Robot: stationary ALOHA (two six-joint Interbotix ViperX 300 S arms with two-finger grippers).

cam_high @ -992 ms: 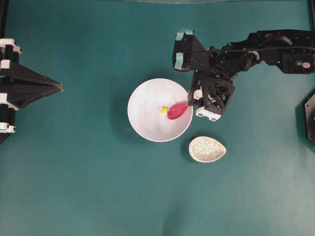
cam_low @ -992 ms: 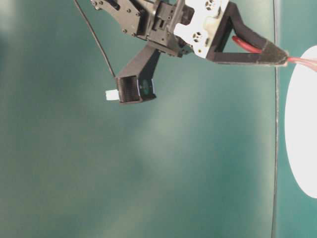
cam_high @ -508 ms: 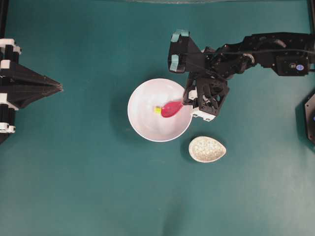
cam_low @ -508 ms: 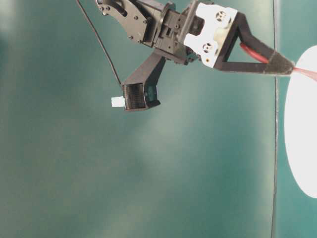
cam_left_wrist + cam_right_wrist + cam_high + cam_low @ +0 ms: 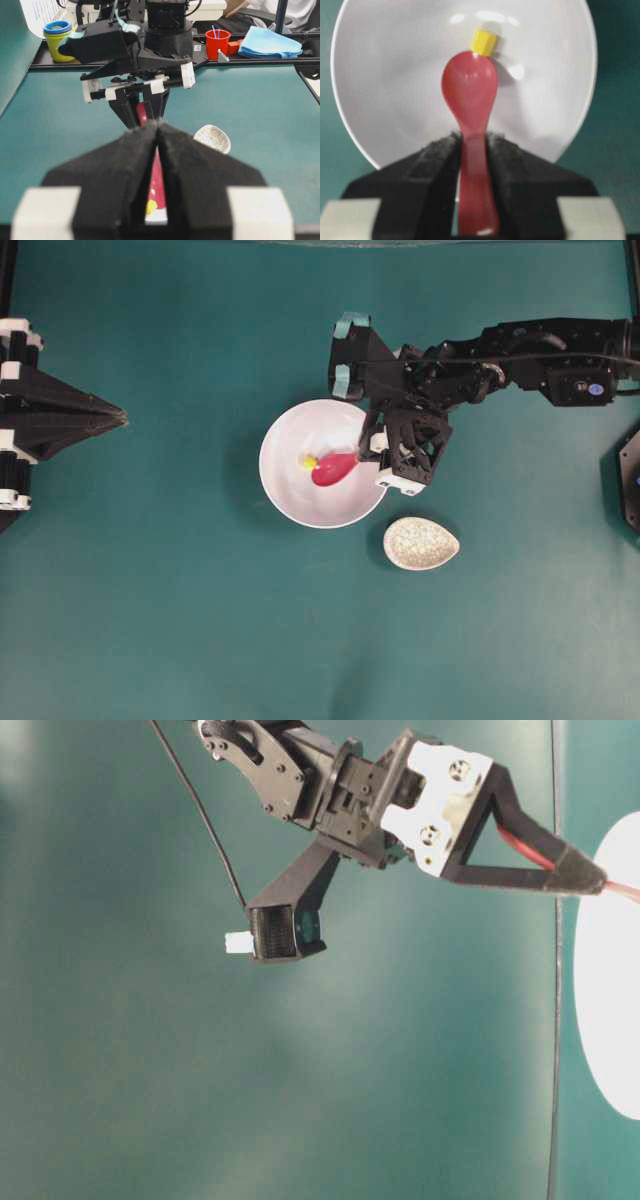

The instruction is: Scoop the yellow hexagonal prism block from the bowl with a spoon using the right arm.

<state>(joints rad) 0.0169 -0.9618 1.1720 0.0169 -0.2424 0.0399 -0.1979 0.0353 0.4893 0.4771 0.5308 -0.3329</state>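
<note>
The right arm's fingers (image 5: 440, 165) are clamping the short handle of the pink-red spoon (image 5: 470, 97), one pad on each side, with the scoop reaching out ahead of them into the white bowl (image 5: 385, 75). The yellow hexagonal prism block (image 5: 483, 42) is sitting on the bowl's floor, touching the scoop's tip and not yet on it. Compared with a second ago, the scoop and the block are both lying farther left in the bowl (image 5: 285, 495), so the spoon seems to be pushing the block along rather than sliding under it. To load the block, the spoon will likely need a lower tip or the bowl's rising wall as a backstop. The right gripper (image 5: 365, 448) is hanging over the bowl's right rim, and the speckled spoon rest (image 5: 421, 543) is lying just near and right of the bowl on the teal tabletop (image 5: 150, 620). Far to the left, the left gripper (image 5: 118, 418) is parked with its fingers (image 5: 137, 165) pressed together on nothing.
</note>
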